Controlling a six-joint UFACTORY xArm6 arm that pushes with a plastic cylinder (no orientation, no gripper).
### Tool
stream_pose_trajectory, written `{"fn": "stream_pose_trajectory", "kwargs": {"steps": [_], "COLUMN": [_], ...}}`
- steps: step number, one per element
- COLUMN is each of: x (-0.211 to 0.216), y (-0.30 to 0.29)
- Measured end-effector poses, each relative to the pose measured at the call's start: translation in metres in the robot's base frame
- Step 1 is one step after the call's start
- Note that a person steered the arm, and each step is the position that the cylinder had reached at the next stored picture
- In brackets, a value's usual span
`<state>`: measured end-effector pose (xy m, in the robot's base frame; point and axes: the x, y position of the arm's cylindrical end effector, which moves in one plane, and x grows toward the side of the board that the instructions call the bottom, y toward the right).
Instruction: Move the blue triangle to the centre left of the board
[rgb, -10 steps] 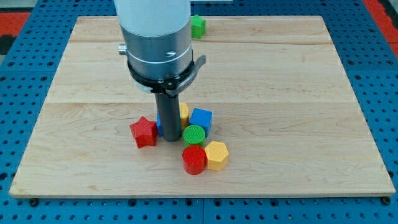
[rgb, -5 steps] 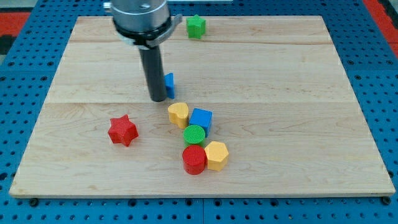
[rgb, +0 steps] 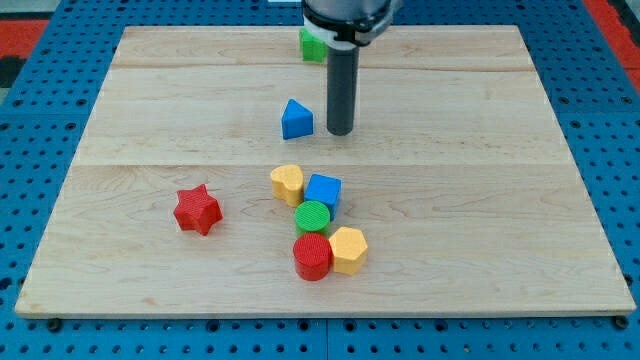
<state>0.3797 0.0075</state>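
Observation:
The blue triangle (rgb: 296, 119) lies on the wooden board (rgb: 150, 120), a little above the middle. My tip (rgb: 340, 133) rests on the board just to the triangle's right, with a small gap between them. The rod rises from there to the arm at the view's top.
A red star (rgb: 197, 210) lies at lower left. Below the triangle is a cluster: a yellow heart-like block (rgb: 286, 184), a blue cube (rgb: 323, 191), a green cylinder (rgb: 313, 216), a red cylinder (rgb: 312, 257) and a yellow hexagon (rgb: 348, 249). A green block (rgb: 310, 43) sits at the top edge, partly behind the rod.
The tip has moved from the cluster up the board and then across to the triangle's right side. The blue triangle was pushed up and right. The red star slid left earlier.

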Motion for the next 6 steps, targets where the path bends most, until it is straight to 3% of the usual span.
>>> {"fn": "stream_pose_trajectory", "kwargs": {"steps": [3, 4, 5, 6], "x": [0.015, 0.011, 0.019, 0.032], "y": [-0.217, -0.171, -0.070, -0.006]}}
